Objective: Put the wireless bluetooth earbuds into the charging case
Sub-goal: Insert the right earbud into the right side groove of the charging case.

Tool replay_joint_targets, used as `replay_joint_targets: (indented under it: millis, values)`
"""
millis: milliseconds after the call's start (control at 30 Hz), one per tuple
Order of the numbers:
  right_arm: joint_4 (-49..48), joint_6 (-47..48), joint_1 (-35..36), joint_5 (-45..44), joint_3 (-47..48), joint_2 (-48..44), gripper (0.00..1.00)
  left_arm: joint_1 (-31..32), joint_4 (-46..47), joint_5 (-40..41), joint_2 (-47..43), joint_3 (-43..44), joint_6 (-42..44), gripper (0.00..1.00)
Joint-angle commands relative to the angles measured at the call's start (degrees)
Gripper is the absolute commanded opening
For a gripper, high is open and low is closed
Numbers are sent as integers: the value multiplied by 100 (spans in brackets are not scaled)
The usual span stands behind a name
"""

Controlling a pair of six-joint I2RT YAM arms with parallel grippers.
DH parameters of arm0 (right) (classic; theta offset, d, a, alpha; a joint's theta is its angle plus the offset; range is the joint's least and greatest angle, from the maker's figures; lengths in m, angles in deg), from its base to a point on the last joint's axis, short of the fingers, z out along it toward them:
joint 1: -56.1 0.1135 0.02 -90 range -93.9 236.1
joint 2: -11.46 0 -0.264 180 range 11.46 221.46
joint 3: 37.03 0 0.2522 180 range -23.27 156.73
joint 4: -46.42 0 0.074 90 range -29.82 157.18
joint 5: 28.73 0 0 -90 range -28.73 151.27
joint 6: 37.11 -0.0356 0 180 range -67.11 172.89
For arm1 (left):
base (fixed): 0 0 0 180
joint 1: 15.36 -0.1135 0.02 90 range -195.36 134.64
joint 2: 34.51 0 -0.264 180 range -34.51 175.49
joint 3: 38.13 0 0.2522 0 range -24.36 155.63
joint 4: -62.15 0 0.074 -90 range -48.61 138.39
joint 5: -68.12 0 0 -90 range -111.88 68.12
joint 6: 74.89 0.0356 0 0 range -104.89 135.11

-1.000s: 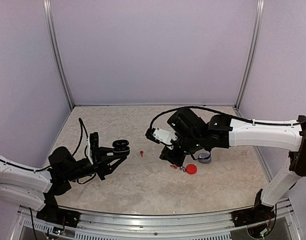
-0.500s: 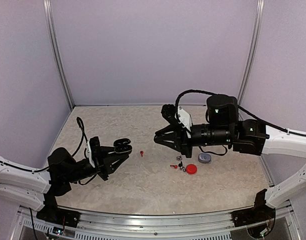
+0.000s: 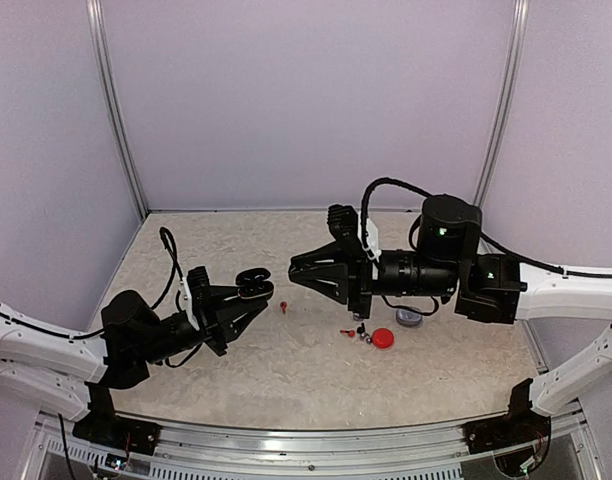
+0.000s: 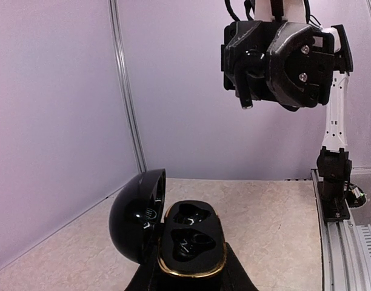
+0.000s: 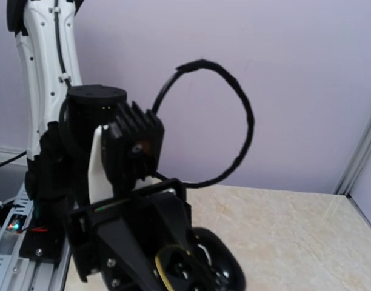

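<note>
My left claw (image 3: 246,296) is clamped on the black case (image 4: 191,247), lid open. My right claw (image 3: 298,272) hangs above the bench (image 3: 236,380) facing it; can't tell if it's closed. Red earbud (image 3: 284,307) lies on the bench between them, other earbuds (image 3: 362,332) beside the red case (image 3: 383,338).

The beige marbled table (image 3: 286,370) bears 1 red earbud (image 3: 283,307) apart, plus a red case (image 3: 383,338), a grey case (image 3: 409,317) and tiny earbuds (image 3: 362,331) clustered.
</note>
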Motion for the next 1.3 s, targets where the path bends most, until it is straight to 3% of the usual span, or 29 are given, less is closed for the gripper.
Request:
replay_joint_targets:
  millis: [0, 1267]
  values:
    - [-469, -35, 97, 9, 195, 286, 16, 59, 297, 146, 122, 205, -145, 5]
    - [-1078, -511, 109, -715, 308, 1206, 15, 149, 680, 299, 50, -10, -438, 5]
